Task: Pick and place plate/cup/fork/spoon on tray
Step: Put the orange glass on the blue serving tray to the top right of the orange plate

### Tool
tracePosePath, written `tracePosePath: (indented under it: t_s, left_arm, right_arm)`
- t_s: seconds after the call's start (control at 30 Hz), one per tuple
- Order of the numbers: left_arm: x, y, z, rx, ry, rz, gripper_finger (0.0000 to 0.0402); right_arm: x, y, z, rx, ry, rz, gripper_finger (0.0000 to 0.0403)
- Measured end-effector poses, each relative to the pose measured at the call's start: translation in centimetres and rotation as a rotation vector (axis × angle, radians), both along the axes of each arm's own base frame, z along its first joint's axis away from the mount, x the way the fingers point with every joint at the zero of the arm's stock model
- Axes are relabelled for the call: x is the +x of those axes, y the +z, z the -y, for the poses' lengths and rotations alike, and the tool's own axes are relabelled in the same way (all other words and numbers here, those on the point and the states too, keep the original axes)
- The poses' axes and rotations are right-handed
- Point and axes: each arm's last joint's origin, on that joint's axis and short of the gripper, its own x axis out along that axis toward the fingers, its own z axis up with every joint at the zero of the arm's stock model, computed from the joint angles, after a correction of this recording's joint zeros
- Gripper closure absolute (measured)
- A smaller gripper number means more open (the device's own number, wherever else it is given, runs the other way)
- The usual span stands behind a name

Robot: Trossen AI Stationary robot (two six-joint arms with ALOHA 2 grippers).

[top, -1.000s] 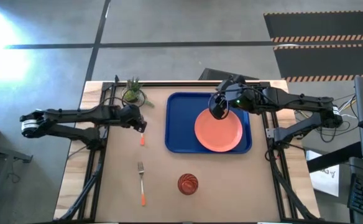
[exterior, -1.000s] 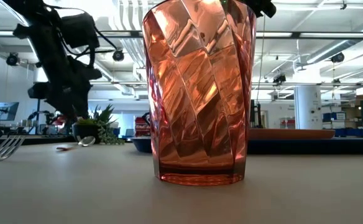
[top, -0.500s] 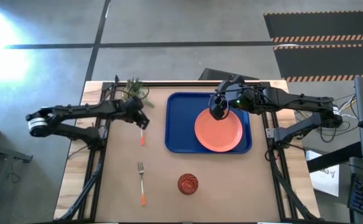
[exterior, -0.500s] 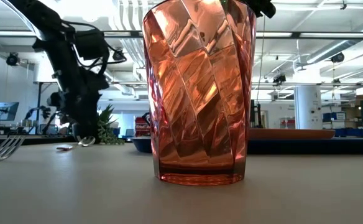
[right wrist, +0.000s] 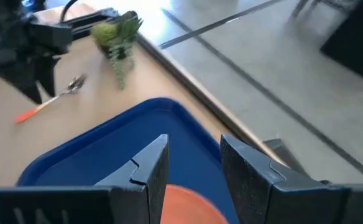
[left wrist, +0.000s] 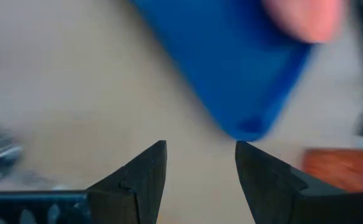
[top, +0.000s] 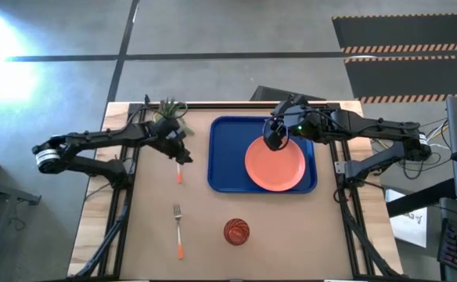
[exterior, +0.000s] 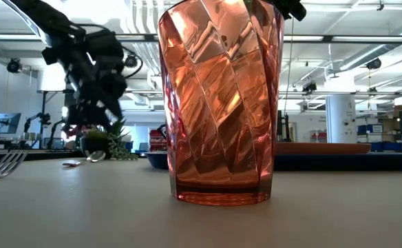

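The blue tray [top: 222,157] lies at the far middle of the table with the salmon-pink plate [top: 275,164] flat in it. My right gripper [top: 274,141] hangs open over the plate's far-left rim; its wrist view shows tray [right wrist: 107,149] and plate [right wrist: 188,208] between the fingers. My left gripper [top: 185,156] is open just over the orange-handled spoon [top: 179,175], which lies flat left of the tray. The fork [top: 178,231] and the dark red cup [top: 236,231] rest on the table near the front edge. The cup fills the low view [exterior: 221,103].
A small green potted plant [top: 168,114] stands at the far edge, just behind my left gripper. The table's wooden top stretches between the tray and the fork and cup. Black frame rails run along both table sides.
My left gripper has gone a little toward the table's right edge and turned about over the spoon; in the low view it dips toward the spoon and now stands higher. The spoon, fork, cup, plate and tray lie as before.
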Motion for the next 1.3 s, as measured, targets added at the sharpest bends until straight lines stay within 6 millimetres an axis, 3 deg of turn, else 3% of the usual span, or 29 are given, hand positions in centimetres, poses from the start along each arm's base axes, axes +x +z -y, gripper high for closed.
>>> tracePosePath:
  t_s: [0.27, 0.53, 0.83, 1.3]
  left_arm:
    - [1.1, 2.3, 1.1, 0.029, -0.067, 0.218, 0.0228]
    - [0.9, 5.8, 1.3, 0.133, -0.080, 0.413, 0.0228]
    - [-1.0, 9.7, 2.0, 0.297, -0.074, 0.566, 0.0228]
    - [-3.1, 10.9, 2.9, 0.405, -0.069, 0.640, 0.0228]
  right_arm:
    - [0.2, -1.0, -1.4, 0.377, 0.282, 0.012, 0.0268]
    - [0.8, -2.9, -3.4, 0.605, 0.332, -0.033, 0.0268]
    - [5.3, -7.2, -7.3, 0.827, 0.477, -0.126, 0.0268]
    - [11.0, -13.4, -11.0, 0.995, 0.481, -0.320, 0.0268]
